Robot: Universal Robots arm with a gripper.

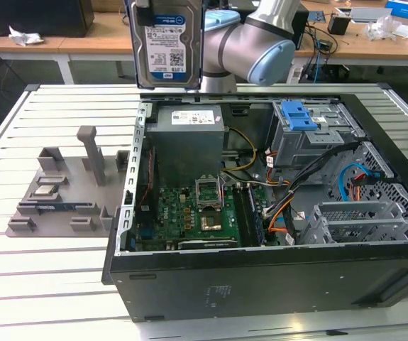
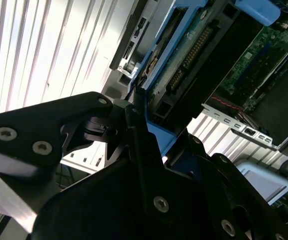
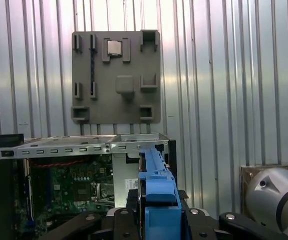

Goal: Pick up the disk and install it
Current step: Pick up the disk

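I saw the disk [image 1: 167, 42] as silver with a white-and-blue barcoded label, its frame [image 3: 156, 200] blue. The gripper [image 2: 136, 117] was black, the arm [image 1: 225, 50] silver with pale-blue caps, the table [image 1: 47, 284] white and slatted, the tray [image 1: 62, 222] grey, the case [image 1: 260, 284] black, the board [image 1: 175, 213] green, the latch [image 1: 299, 115] blue.

We see the arm [image 1: 250, 50] high at the back, its grey wrist joint bent toward the exterior view's left. The claw [image 1: 167, 74] points down, black fingers [image 1: 134, 57] clamped on both flat faces of the disk [image 1: 168, 39], holding it upright in mid-air.
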